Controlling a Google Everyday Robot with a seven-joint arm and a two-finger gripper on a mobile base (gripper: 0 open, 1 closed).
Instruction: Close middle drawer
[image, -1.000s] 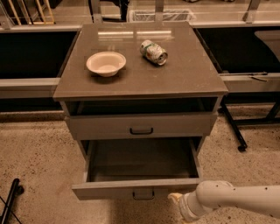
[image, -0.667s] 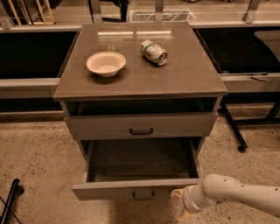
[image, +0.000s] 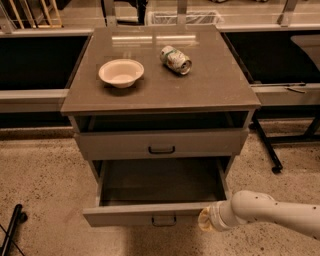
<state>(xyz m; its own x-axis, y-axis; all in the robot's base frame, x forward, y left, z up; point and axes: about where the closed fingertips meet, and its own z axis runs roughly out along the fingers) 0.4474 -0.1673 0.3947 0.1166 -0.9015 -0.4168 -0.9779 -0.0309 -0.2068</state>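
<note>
The middle drawer (image: 125, 216) is a wide grey wood-grain drawer. It is pulled far out, and its inside looks empty. Its small dark loop handle (image: 164, 219) sits at the centre of the front. My gripper (image: 206, 220) is at the end of the white arm (image: 280, 215) that comes in from the lower right. It is at the right end of the drawer's front panel, touching it or very close. The top drawer (image: 161, 143) sits above, under the brown tabletop (image: 210, 85). The lowest drawer is hidden.
A cream bowl (image: 121, 72) and a can lying on its side (image: 176, 59) rest on the tabletop. A dark table leg with a caster (image: 267, 147) stands to the right. A black bar (image: 11, 230) lies on the speckled floor at the lower left.
My gripper has moved up and in toward the right end of the middle drawer's front. The drawer has moved slightly inward.
</note>
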